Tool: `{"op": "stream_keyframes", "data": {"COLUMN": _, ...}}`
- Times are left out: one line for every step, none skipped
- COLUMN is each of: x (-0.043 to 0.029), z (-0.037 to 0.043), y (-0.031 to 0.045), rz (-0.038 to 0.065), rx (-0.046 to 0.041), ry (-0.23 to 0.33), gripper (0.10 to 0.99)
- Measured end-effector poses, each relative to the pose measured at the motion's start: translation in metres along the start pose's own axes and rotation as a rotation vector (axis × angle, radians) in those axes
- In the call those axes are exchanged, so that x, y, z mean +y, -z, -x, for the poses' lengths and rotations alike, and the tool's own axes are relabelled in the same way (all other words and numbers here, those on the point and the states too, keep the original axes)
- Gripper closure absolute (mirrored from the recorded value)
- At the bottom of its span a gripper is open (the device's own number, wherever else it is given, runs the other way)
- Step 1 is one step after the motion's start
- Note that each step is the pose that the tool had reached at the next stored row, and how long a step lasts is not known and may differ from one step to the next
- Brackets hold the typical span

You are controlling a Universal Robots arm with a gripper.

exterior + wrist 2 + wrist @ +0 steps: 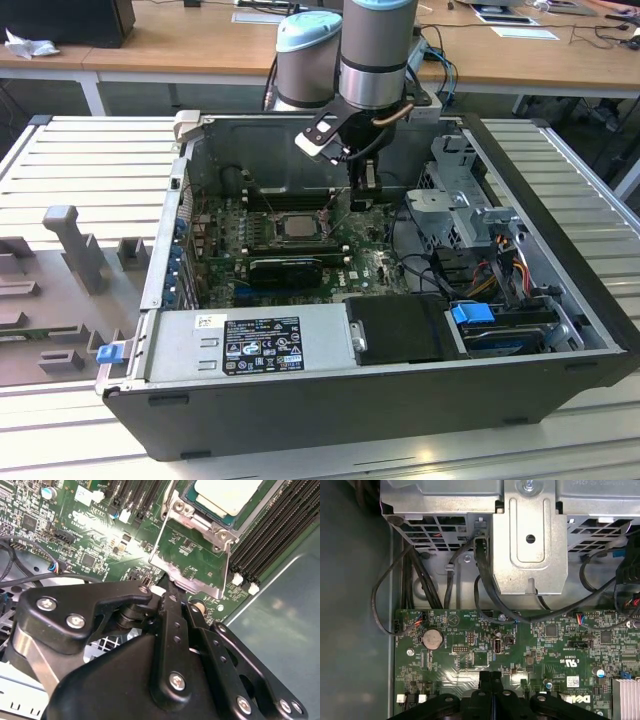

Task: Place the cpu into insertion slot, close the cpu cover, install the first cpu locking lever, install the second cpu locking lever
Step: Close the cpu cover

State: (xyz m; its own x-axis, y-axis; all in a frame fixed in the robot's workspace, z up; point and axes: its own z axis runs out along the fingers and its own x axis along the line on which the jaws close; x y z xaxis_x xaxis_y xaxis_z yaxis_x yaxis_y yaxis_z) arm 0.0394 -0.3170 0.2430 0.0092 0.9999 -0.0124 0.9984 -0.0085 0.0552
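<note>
I am seeing one cpu lying in the one insertion slot, and one cpu cover tilting open off it, its free edge right at the hand. The hand's fingers are pressing together, and I cannot tell whether they are pinching that edge. In the exterior view the hand is hanging between the slot and the drive cage, near the case's back wall, with open room above.
</note>
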Motion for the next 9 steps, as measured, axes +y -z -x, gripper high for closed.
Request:
{"op": "stream_keyframes", "data": {"x": -0.0003, "z": 0.0000, "y": 0.0000, "rz": 0.000, "rx": 0.0000, "ry": 0.000, "gripper": 0.980}}
{"op": "stream_keyframes", "data": {"x": -0.0007, "z": 0.0000, "y": 0.0000, "rz": 0.000, "rx": 0.0000, "ry": 0.000, "gripper": 0.980}}
{"op": "stream_keyframes", "data": {"x": -0.0013, "z": 0.0000, "y": 0.0001, "rz": 0.000, "rx": 0.0000, "ry": 0.000, "gripper": 0.980}}
{"op": "stream_keyframes", "data": {"x": -0.0017, "z": 0.0000, "y": 0.0001, "rz": 0.000, "rx": 0.0000, "ry": 0.000, "gripper": 0.980}}
{"op": "stream_keyframes", "data": {"x": -0.0018, "z": 0.0000, "y": 0.0001, "rz": 0.000, "rx": 0.0000, "ry": 0.000, "gripper": 0.980}}
{"op": "stream_keyframes", "data": {"x": -0.0021, "z": 0.0000, "y": 0.0001, "rz": 0.000, "rx": 0.0000, "ry": 0.000, "gripper": 0.980}}
{"op": "stream_keyframes", "data": {"x": -0.0022, "z": 0.0000, "y": 0.0001, "rz": 0.000, "rx": 0.0000, "ry": 0.000, "gripper": 0.980}}
{"op": "stream_keyframes", "data": {"x": -0.0024, "z": 0.0000, "y": 0.0001, "rz": 0.000, "rx": 0.0000, "ry": 0.000, "gripper": 0.980}}
{"op": "stream_keyframes", "data": {"x": -0.0025, "z": 0.0000, "y": 0.0001, "rz": 0.000, "rx": 0.0000, "ry": 0.000, "gripper": 0.980}}
